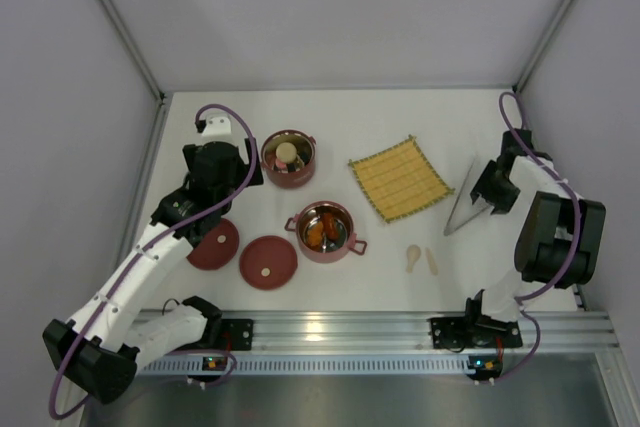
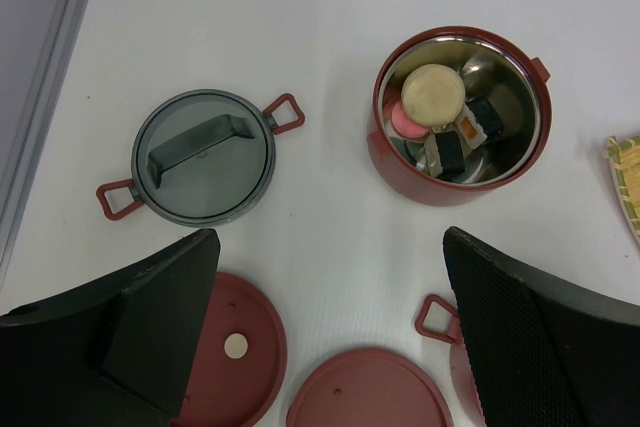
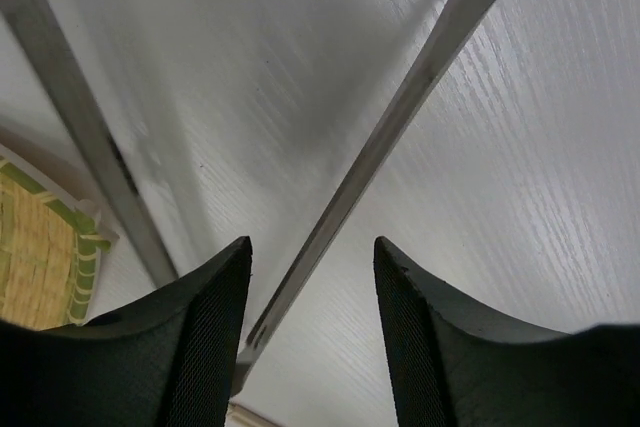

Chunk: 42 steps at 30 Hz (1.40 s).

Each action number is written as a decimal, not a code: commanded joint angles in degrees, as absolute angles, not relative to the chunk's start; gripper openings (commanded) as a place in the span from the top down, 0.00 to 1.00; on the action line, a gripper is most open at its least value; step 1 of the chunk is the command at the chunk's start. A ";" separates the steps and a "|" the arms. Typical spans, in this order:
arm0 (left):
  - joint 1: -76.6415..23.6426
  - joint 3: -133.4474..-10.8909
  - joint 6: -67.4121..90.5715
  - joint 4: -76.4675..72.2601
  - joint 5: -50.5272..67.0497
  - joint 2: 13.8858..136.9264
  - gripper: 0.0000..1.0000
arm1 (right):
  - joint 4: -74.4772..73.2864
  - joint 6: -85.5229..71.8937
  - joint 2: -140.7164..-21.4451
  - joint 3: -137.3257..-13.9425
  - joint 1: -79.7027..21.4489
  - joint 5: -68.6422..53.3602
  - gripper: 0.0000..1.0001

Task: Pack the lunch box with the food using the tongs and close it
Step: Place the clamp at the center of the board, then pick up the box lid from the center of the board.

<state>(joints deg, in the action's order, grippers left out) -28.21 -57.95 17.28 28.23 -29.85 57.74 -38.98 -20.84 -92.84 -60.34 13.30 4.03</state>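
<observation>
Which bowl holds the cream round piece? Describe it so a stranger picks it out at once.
Find the yellow woven mat; two dark-red steel-lined bowls stand to its left. Take the far bowl, nearer the back wall. It holds a cream round, a pink piece and black-and-white rolls, whereas the near bowl holds orange and brown pieces.

A bare strip of counter (image 1: 330,112) runs behind the far bowl (image 1: 290,180) and the mat (image 1: 399,179). The near bowl (image 1: 325,255) and two lids (image 1: 268,262) crowd the near-left. One arm of the tongs (image 3: 400,117) passes between the right pincer's (image 3: 312,247) parted fingers.
</observation>
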 commanded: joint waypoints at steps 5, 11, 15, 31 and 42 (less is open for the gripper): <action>-28.21 -58.45 17.58 26.72 -30.15 56.69 0.01 | -35.86 -21.71 -90.71 -59.68 14.24 4.74 0.45; -28.21 -58.54 17.58 26.72 -30.06 56.60 0.01 | -37.61 -22.23 -85.01 -60.47 14.24 4.92 0.43; -28.21 -58.45 17.49 26.63 -30.41 56.78 0.01 | -39.46 -22.33 -80.34 -62.48 13.71 3.78 0.41; -28.04 -58.89 18.37 27.77 -37.70 57.31 0.01 | -45.98 -28.12 -89.02 -90.18 -40.91 0.36 0.43; -24.96 -63.01 22.40 29.35 -43.50 56.69 0.01 | -43.95 -28.74 -103.09 -94.92 -60.64 -5.70 0.51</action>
<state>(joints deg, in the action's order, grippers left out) -25.82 -58.83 19.88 28.97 -39.99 57.47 -43.55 -27.75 -102.76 -91.68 -58.48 -3.44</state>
